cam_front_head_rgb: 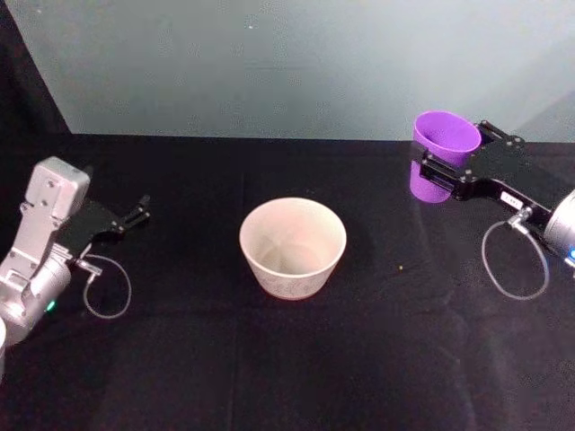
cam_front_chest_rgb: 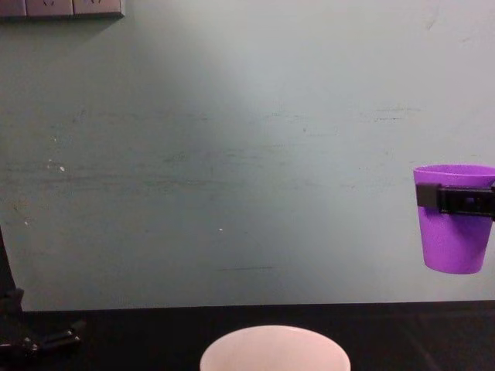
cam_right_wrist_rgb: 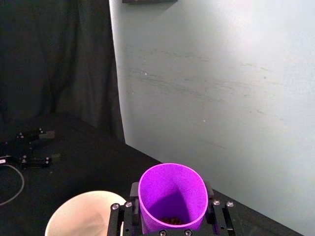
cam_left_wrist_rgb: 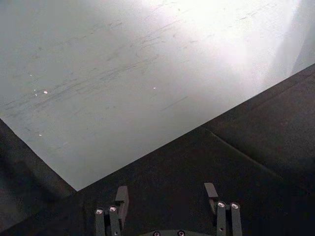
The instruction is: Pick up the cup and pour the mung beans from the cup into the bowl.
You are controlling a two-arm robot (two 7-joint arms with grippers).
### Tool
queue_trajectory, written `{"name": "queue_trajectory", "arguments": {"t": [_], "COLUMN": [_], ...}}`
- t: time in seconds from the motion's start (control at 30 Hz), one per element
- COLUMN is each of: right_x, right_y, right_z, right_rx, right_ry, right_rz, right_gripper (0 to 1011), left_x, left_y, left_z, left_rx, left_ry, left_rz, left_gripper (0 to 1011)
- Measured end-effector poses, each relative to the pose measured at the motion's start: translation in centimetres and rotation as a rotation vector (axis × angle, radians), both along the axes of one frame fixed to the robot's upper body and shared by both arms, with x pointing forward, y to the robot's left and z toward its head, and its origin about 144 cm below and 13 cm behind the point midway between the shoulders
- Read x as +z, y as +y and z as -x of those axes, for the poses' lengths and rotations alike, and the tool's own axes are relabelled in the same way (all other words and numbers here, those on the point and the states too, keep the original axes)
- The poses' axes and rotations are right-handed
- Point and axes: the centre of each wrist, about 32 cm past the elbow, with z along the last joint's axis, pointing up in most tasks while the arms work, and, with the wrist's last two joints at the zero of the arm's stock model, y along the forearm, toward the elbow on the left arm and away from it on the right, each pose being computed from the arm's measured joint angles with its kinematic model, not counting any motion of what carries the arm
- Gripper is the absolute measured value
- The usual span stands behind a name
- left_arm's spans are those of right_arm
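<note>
Holding position, item one: cup [cam_front_head_rgb: 444, 151], purple, upright, lifted clear of the table [cam_front_head_rgb: 180, 359] at the far right of the scene. Chest view shows it hanging in the air with its base well above the table edge. A few dark beans [cam_right_wrist_rgb: 172, 220] lie at its bottom in the right wrist view; how many, cannot be told.

Item two: right gripper [cam_front_head_rgb: 437, 171], clamped on the cup just below its rim, one finger on each outer side of the cup.

Item three: bowl [cam_front_head_rgb: 293, 247], white, wide, standing on the table near the centre, to the left of the cup and well apart from it. Inside looks bare.

Item four: left gripper [cam_front_head_rgb: 137, 214], idle at the left side of the table, jaws spread with nothing between them.

Item five: loose speck [cam_front_head_rgb: 400, 266] on the black cloth between bowl and cup, too small to identify.

Risks, as judged:
- Tipping before the cup is over the bowl would send beans onto the cloth; the gap is not yet closed.
- Pouring from this height, beans could bounce off the hard bowl and out.
- Smooth tapered walls and a high grip: the cup could slip or twist in the fingers as it tilts.
- A low sweep leftward could knock the bowl rim.
</note>
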Motion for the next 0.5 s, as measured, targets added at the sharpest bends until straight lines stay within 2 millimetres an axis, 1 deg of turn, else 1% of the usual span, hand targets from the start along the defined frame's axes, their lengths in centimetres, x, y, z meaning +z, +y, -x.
{"name": "queue_trajectory", "arguments": {"t": [0.37, 0.5], "right_x": [0.01, 0.17], "right_y": [0.05, 0.39], "right_z": [-0.10, -0.98], "right_rx": [0.003, 0.010], "right_ry": [0.000, 0.004], "right_rz": [0.002, 0.002], "right_gripper": [731, 731], "left_x": [0.00, 0.00], "left_y": [0.00, 0.00], "left_z": [0.00, 0.00], "left_rx": [0.000, 0.000], "left_ry": [0.000, 0.000], "left_rz": [0.000, 0.000], "left_gripper": [1000, 1000]}}
